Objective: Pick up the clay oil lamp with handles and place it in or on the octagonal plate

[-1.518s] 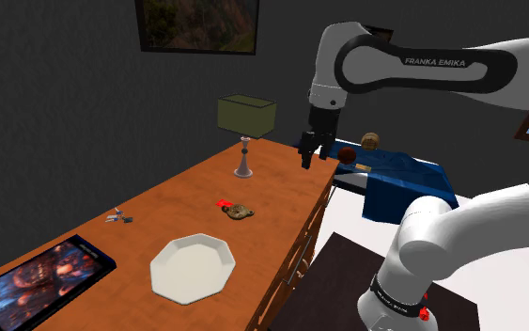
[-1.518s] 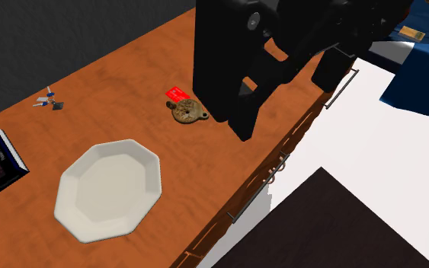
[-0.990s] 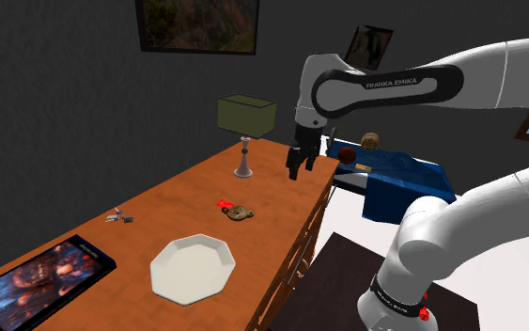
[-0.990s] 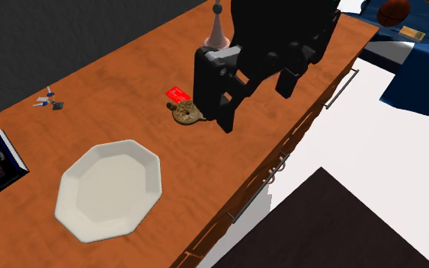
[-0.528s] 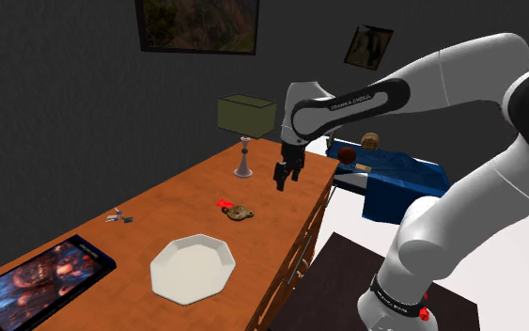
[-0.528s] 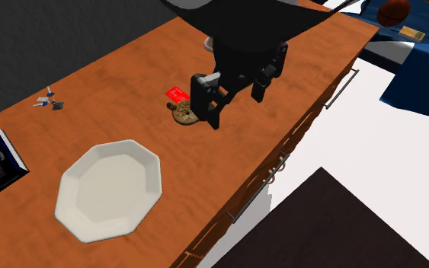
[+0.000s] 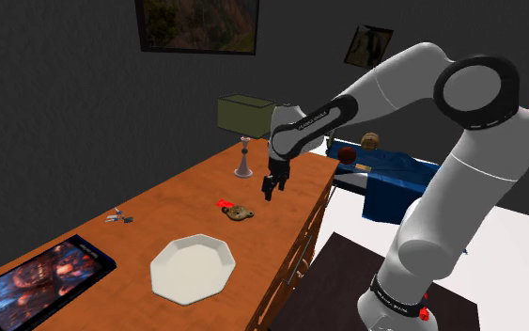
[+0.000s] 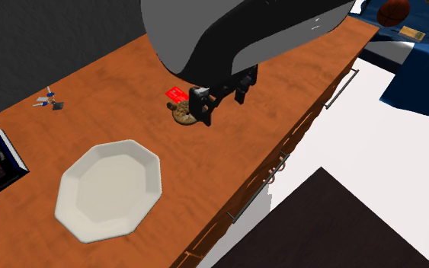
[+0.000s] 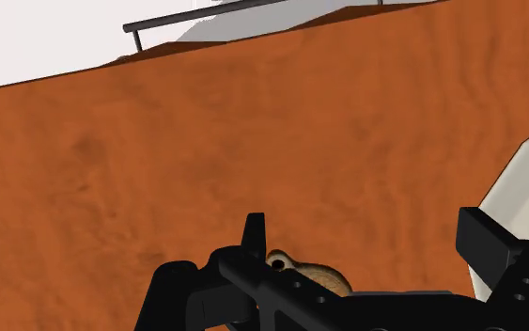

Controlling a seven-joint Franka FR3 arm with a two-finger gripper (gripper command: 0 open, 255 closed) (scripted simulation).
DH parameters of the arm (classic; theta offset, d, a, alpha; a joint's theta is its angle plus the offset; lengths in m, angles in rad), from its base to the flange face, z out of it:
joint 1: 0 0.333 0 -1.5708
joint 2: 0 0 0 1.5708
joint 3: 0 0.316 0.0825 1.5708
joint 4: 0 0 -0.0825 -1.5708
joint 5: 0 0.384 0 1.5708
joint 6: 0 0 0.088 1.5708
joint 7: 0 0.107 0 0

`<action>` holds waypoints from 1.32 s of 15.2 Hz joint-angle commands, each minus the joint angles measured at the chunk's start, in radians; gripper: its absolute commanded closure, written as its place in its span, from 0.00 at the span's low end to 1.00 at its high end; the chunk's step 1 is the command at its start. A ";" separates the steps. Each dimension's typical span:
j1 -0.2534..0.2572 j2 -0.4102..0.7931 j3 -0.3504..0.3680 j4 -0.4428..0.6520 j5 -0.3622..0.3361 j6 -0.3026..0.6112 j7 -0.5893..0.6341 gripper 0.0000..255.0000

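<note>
Oil lamp [image 7: 239, 212] is small, brown-tan, with a round flat body. The second exterior view shows dark holes in its top [image 8: 180, 114]. In the wrist view I see a little loop lug on its edge [image 9: 311, 275]. It looks like matte clay, with no glaze showing.

The oil lamp sits flat on the bench [image 7: 173, 202], mid-surface, just beside a red card [image 7: 223, 203]. I can't tell if they touch. It is well apart from the octagonal plate [image 7: 165, 256], which lies nearer the shoulder view's lower left. The plate is white and has nothing in it.

Fingers [image 9: 486, 244] are spread wide with nothing between them but bare bench [image 9: 253, 141]. They hold nothing. In the shoulder view they [image 7: 269, 189] hang above the bench, just to the right of the oil lamp and pointing down, off the surface. In the second exterior view one finger [image 8: 203, 113] overlaps the oil lamp's right edge, but that reads as occlusion. I see no contact.

In the wrist view the oil lamp peeks out behind the hand's body, close to one finger, with the plate rim [image 9: 525, 183] by the other.

Also on the bench:
- a table lamp [image 7: 245, 115] with an olive shade at the far end
- a small blue-grey object [image 8: 49, 100]
- a dark book [image 7: 37, 282] near the plate
</note>
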 commanded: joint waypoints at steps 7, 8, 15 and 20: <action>-0.017 0.327 -0.010 0.161 0.063 0.168 -0.124 0.00; -0.022 0.368 -0.007 0.187 0.071 0.182 -0.138 0.00; -0.062 0.638 0.021 0.397 0.108 0.245 -0.216 0.00; -0.067 0.696 0.029 0.408 0.117 0.291 -0.222 0.00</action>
